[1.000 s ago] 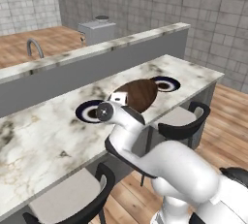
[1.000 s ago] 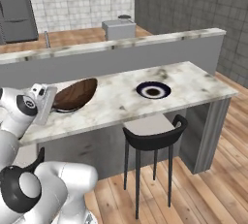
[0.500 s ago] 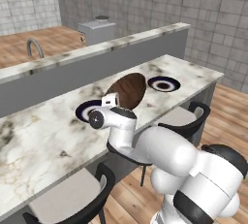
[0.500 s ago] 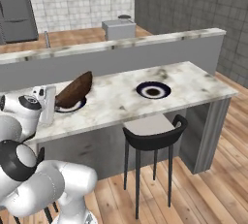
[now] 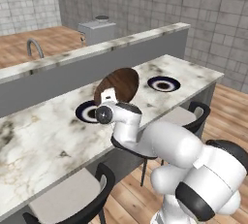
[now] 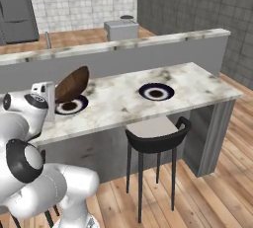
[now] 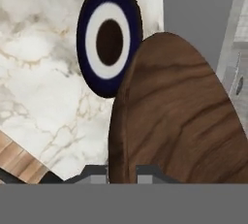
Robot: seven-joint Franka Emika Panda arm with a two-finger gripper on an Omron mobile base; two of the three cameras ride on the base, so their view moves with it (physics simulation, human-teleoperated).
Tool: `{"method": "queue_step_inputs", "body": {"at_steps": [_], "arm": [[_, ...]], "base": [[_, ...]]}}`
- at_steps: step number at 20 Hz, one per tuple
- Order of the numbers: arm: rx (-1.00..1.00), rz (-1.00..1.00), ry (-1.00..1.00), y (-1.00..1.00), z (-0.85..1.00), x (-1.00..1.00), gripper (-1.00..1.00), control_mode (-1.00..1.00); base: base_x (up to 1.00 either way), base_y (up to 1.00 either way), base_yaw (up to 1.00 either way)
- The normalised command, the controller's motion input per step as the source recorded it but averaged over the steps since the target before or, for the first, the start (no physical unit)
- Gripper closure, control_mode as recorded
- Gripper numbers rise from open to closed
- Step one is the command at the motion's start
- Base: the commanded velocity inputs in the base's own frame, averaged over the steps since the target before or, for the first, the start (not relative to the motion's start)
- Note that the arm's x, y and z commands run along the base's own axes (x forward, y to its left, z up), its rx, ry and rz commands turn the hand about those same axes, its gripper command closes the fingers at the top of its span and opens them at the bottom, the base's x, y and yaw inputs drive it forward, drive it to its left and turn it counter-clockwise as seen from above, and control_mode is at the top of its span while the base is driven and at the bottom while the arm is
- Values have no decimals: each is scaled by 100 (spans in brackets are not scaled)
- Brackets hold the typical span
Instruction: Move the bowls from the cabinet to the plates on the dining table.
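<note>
- The dark wooden bowl point(image 5: 117, 85) is out of the cabinet but not yet set down; the gripper point(image 7: 122, 169) carries it at the centre of the left base view, above the counter point(image 5: 43, 136).
- The jaws pinch its rim.
- Both plates look bare: the near plate point(image 7: 109, 37) by the bowl, the far plate point(image 6: 156, 92) mid-frame in the right base view.
- The bowl stands tilted nearly on edge, its rim plane steep and its long axis rising toward the frame's top.
- I judge one placement imminent, the second bowl remaining.

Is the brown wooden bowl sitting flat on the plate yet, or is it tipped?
Tipped. The wooden bowl stands steeply on edge in the gripper, above the near plate, not resting flat.
</note>
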Motion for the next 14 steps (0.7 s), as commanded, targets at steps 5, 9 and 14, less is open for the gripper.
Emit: {"method": "queue_step_inputs", "body": {"at_steps": [5,9,14], "arm": [[25,21,0,9,34,0,100,-100],[32,20,1,12,24,0,100,-100],[28,19,3,4,1,0,100,-100]], "base": [[0,0,0],[0,0,0],[0,0,0]]}}
